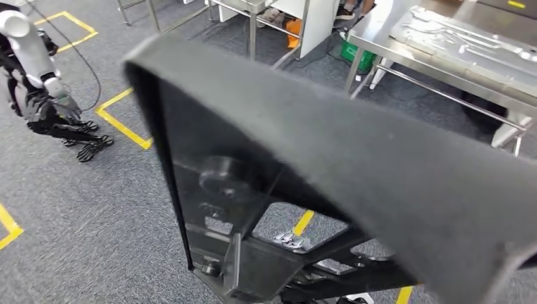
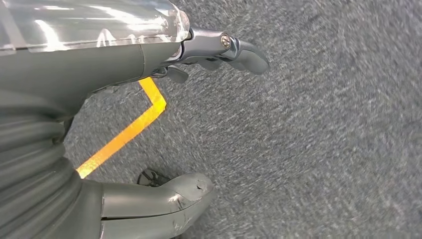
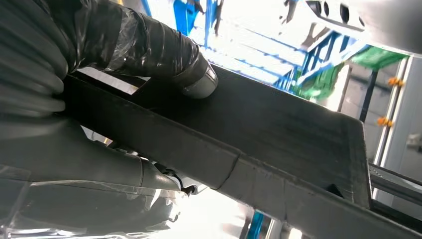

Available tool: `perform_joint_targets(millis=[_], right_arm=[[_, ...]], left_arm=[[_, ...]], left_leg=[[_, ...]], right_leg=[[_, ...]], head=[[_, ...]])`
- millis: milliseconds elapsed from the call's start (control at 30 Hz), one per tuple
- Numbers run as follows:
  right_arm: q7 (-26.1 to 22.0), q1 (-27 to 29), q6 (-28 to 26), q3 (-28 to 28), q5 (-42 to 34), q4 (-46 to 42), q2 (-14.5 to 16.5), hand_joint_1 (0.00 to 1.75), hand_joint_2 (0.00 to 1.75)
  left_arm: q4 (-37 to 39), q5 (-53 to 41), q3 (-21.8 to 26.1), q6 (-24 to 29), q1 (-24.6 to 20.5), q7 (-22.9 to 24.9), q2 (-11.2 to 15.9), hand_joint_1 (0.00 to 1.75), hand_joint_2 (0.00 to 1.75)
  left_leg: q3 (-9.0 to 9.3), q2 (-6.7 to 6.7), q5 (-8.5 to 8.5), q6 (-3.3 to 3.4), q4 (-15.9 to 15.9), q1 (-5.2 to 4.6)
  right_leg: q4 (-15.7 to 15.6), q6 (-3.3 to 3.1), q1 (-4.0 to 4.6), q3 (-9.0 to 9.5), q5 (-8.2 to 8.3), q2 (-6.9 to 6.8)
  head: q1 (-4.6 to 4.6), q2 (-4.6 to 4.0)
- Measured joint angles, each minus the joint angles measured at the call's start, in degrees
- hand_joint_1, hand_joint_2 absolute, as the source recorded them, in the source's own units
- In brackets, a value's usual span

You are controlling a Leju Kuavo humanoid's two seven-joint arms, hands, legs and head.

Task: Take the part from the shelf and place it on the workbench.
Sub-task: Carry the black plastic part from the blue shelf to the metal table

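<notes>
A big black part (image 1: 354,158), a flat frame with a felt-like edge and cut-out openings, hangs tilted close in front of the head view. My right hand (image 3: 45,99) grips one edge bar of the black part (image 3: 278,134), a thick finger (image 3: 164,55) lying over the top and the others underneath. My left hand (image 1: 65,104) hangs at my side on the far left, away from the part. Over the carpet the left hand (image 2: 149,59) holds nothing, its fingers apart. The steel workbench (image 1: 380,28) stands at the upper right, beyond the part.
Flat stamped metal sheets (image 1: 468,44) lie on the workbench. A green crate (image 1: 360,56) sits on the floor under its left end. Another steel-legged frame (image 1: 252,28) stands at top centre. Yellow tape lines (image 1: 123,126) mark the grey carpet.
</notes>
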Motion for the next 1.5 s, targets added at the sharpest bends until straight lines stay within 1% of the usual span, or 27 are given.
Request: perform_joint_targets(millis=[67,133,200,267,333,367,433,500,533,567,600,667,700,767,833,900,933,967,1033,1067,1100,1167,1233,1267,1367,1433,1500], right_arm=[[-0.2,0.2,-0.3,0.0,-0.3,0.0,0.0,1.75,1.75],[-0.3,0.2,-0.4,0.0,-0.5,0.0,0.0,1.75,1.75],[-0.3,0.2,-0.4,0.0,-0.6,0.0,0.0,1.75,1.75],[-0.4,0.2,-0.5,0.0,-0.6,0.0,0.0,1.75,1.75],[-0.5,0.4,-0.7,0.0,-0.7,-0.1,0.0,1.75,1.75],[-0.6,0.4,-0.9,0.0,-0.7,-0.3,0.0,1.75,1.75],[-0.8,0.4,-1.0,0.1,-0.8,-0.5,0.0,1.75,1.75],[-0.9,0.4,-1.3,0.1,-1.0,-0.5,0.1,1.75,1.75],[-1.0,0.5,-1.5,0.1,-1.0,-0.5,0.1,1.75,1.75],[-1.0,0.7,-1.7,0.1,-1.1,-0.5,0.1,1.75,1.75],[-1.0,0.8,-2.0,0.1,-1.2,-0.5,0.1,1.75,1.75],[-1.0,1.0,-2.4,0.1,-1.4,-0.5,0.1,1.75,1.75],[-1.0,1.0,-2.5,0.1,-1.5,-0.5,0.1,1.75,1.75],[-1.0,1.1,-2.8,0.1,-1.6,-0.5,0.1,1.75,1.75],[-1.0,1.3,-3.0,0.1,-1.6,-0.5,0.1,1.75,1.75],[-1.0,1.3,-3.1,0.0,-1.6,-0.6,0.1,1.75,1.75],[-0.9,1.3,-3.1,0.0,-1.6,-0.6,0.1,1.75,1.75],[-0.9,1.3,-3.1,0.0,-1.6,-0.6,0.1,1.75,1.75],[-0.9,1.3,-3.1,0.0,-1.5,-0.6,0.1,1.75,1.75],[-0.8,1.3,-3.1,0.0,-1.5,-0.5,0.0,1.75,1.75],[-0.7,1.4,-3.1,0.0,-1.4,-0.4,0.0,1.75,1.75],[-0.6,1.4,-3.1,0.0,-1.2,-0.3,0.0,1.75,1.75],[-0.5,1.3,-3.2,0.0,-1.1,-0.3,0.0,1.75,1.75],[-0.5,1.3,-3.2,0.0,-1.1,-0.3,0.0,1.75,1.75],[-0.3,1.4,-3.2,0.0,-0.9,-0.1,0.0,1.75,1.75],[-0.2,1.4,-3.2,0.0,-0.8,0.0,0.0,1.75,1.75],[-0.1,1.4,-3.2,-0.1,-0.8,0.2,0.0,1.75,1.75]], left_arm=[[0.0,-0.1,0.0,-0.1,0.0,0.0,0.0,0.0,1.75],[0.0,-0.1,0.0,-0.2,0.0,0.0,0.0,0.0,1.75],[0.0,-0.2,0.0,-0.2,0.0,0.0,0.0,0.0,1.75],[0.0,-0.2,0.0,-0.3,-0.1,0.0,0.0,0.0,1.75],[0.0,-0.2,0.0,-0.4,-0.3,0.0,-0.1,0.0,1.75],[0.0,-0.3,0.0,-0.5,-0.4,0.0,-0.1,0.0,1.75],[0.0,-0.4,-0.1,-0.6,-0.6,0.0,-0.1,0.0,1.75],[0.0,-0.4,-0.1,-0.6,-0.4,0.0,0.0,0.0,1.75],[0.0,-0.4,-0.1,-0.6,-0.3,0.0,0.0,0.0,1.75],[0.0,-0.3,-0.1,-0.7,-0.2,0.0,0.0,0.0,1.75],[0.0,-0.2,-0.1,-0.8,-0.1,0.1,0.0,0.0,1.75],[0.0,0.0,-0.1,-1.1,-0.1,0.2,0.0,0.0,1.75],[0.0,0.1,-0.1,-1.3,-0.1,0.2,0.0,0.0,1.75],[0.0,0.4,-0.1,-1.6,-0.1,0.4,0.1,0.0,1.75],[0.0,0.4,-0.1,-1.7,-0.1,0.5,0.0,0.0,1.75],[0.0,0.4,-0.1,-1.8,-0.1,0.5,0.0,0.0,1.75],[0.0,0.4,0.0,-1.8,-0.1,0.5,-0.1,0.0,1.75],[0.0,0.4,0.0,-1.8,0.0,0.5,0.0,0.0,1.75],[0.0,0.5,0.0,-1.8,0.2,0.5,0.0,0.0,1.75],[0.0,0.5,0.0,-1.8,0.2,0.5,-0.1,0.0,1.75],[0.0,0.5,0.0,-1.8,0.2,0.5,-0.1,0.0,1.75],[0.0,0.6,0.0,-1.8,0.2,0.5,-0.1,0.0,1.75],[0.0,0.6,0.0,-1.9,0.2,0.4,-0.1,0.0,1.75],[0.0,0.6,0.0,-1.9,0.2,0.4,-0.1,0.0,1.75],[0.0,0.7,0.0,-2.1,0.1,0.3,-0.3,0.0,1.75],[0.0,0.8,0.0,-2.2,0.2,0.2,-0.4,0.0,1.75],[0.0,0.9,0.0,-2.3,0.5,0.2,-0.5,0.0,1.75]], left_leg=[[0.33,1.11,-0.37,-0.15,0.0,0.03],[1.05,2.07,-0.86,-0.42,0.0,0.08],[1.78,2.88,-1.32,-0.82,-0.2,-0.03],[2.25,3.69,-1.58,-1.38,-0.6,-0.22],[2.89,4.36,-1.85,-2.08,-1.0,-0.21],[3.08,3.95,-2.29,-2.33,-0.7,-0.15],[1.56,1.83,-4.63,-2.48,3.3,-0.01],[-2.6,0.13,-7.69,-2.36,10.9,-0.12],[-4.58,-0.13,-8.26,-2.32,13.9,-0.17],[-5.74,-0.23,-7.71,-2.25,15.0,-0.21],[-5.8,-0.32,-5.99,-2.13,13.8,-0.24],[-3.36,-1.44,-1.33,-1.74,6.9,-0.26],[-2.02,-2.42,0.13,-1.56,3.5,-0.25],[-0.81,-3.76,0.71,-1.23,0.4,-0.38],[-0.65,-3.16,0.76,-0.86,-0.1,-0.4],[-0.22,-2.21,0.93,-0.26,-0.8,-0.14],[0.02,-1.66,0.94,0.01,-1.0,-0.02],[0.19,-1.11,0.85,0.19,-1.1,-0.05],[0.39,0.05,0.57,0.23,-1.1,-0.08],[0.54,0.61,0.39,0.13,-1.1,-0.06],[0.79,1.14,0.18,-0.01,-1.1,0.0],[1.59,2.08,-0.35,-0.4,-1.1,0.11],[2.18,2.78,-0.83,-0.95,-1.1,-0.03],[2.34,3.11,-0.99,-1.25,-1.2,-0.12],[3.04,3.82,-1.45,-2.21,-1.5,-0.09],[2.19,2.35,-3.2,-2.54,1.0,0.02],[-1.5,0.45,-6.54,-2.48,8.1,-0.04]], right_leg=[[2.5,0.38,-0.5,-1.99,0.58,-0.42],[-3.4,0.39,-0.74,0.48,4.91,-1.23],[-10.2,0.05,-0.34,3.77,7.56,-2.91],[-12.3,-0.43,0.24,4.69,7.51,-3.48],[-13.0,-1.09,0.22,5.03,7.62,-2.47],[-13.5,-1.47,0.09,5.52,7.68,-2.02],[-14.5,-2.27,-0.16,6.57,7.84,-1.25],[-14.5,-2.8,0.13,6.87,7.68,-0.31],[-14.5,-2.94,0.27,6.93,7.55,0.34],[-14.4,-3.02,0.39,7.04,7.4,0.99],[-14.2,-3.02,0.49,7.21,7.23,1.65],[-13.8,-2.81,0.51,7.55,6.73,2.81],[-13.4,-2.6,0.58,7.46,6.45,3.35],[-13.0,-1.99,0.41,6.98,6.21,4.35],[-13.1,-1.36,0.27,6.71,6.27,5.02],[-11.8,-0.77,0.44,6.17,5.35,3.34],[-9.5,-0.44,0.44,5.11,4.07,2.01],[-6.3,-0.15,0.3,3.41,2.44,0.74],[0.8,0.34,-0.24,-0.63,-0.13,-0.16],[2.3,0.54,-0.48,-1.72,0.01,-0.31],[1.6,0.68,-0.68,-1.65,1.33,-0.49],[-5.6,0.69,-0.83,1.67,5.8,-1.64],[-12.0,0.3,-0.37,4.76,8.06,-3.14],[-13.1,0.02,-0.09,5.21,8.01,-3.45],[-13.6,-1.01,0.15,5.46,7.82,-2.24],[-14.4,-1.82,-0.14,6.17,7.98,-1.46],[-14.6,-2.46,-0.13,6.52,7.93,-0.63]], head=[[0.01,0.0],[0.0,0.0],[-0.01,0.0],[-0.02,0.0],[-0.02,0.0],[-0.02,0.0],[-0.03,0.0],[-0.04,0.0],[-0.03,0.0],[-0.03,0.0],[-0.03,0.0],[-0.03,0.0],[-0.03,0.0],[-0.04,0.0],[-0.06,0.0],[-0.03,0.0],[-0.02,0.0],[-0.01,0.0],[-0.01,0.0],[-0.01,0.0],[-0.01,0.0],[-0.01,0.0],[-0.01,0.0],[-0.01,0.0],[-0.03,0.0],[-0.03,0.0],[-0.03,0.0]])
